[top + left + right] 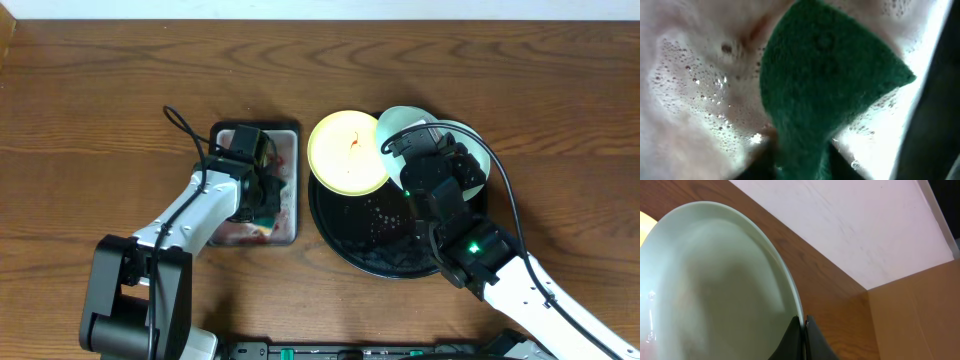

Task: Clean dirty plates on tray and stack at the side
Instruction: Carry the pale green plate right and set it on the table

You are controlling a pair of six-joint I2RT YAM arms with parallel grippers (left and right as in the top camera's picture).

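Right claw (802, 325) pinches a tilted mint plate (715, 290) by its rim, over the black tray (360, 245) at its far-right edge. A red-smeared yellow plate (347, 152) overlaps the tray's far-left rim. Left of the tray, the left claw (262, 200) grips a green sponge (830, 80).

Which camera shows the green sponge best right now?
Left wrist: the dark green scouring sponge fills the frame over foamy water. Overhead shows only a teal sliver under the left claw; right wrist shows none of it.

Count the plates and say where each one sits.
3. Yellow plate on the black tray's upper-left edge; mint plate tilted up in the right gripper; second mint plate partly hidden under that arm.
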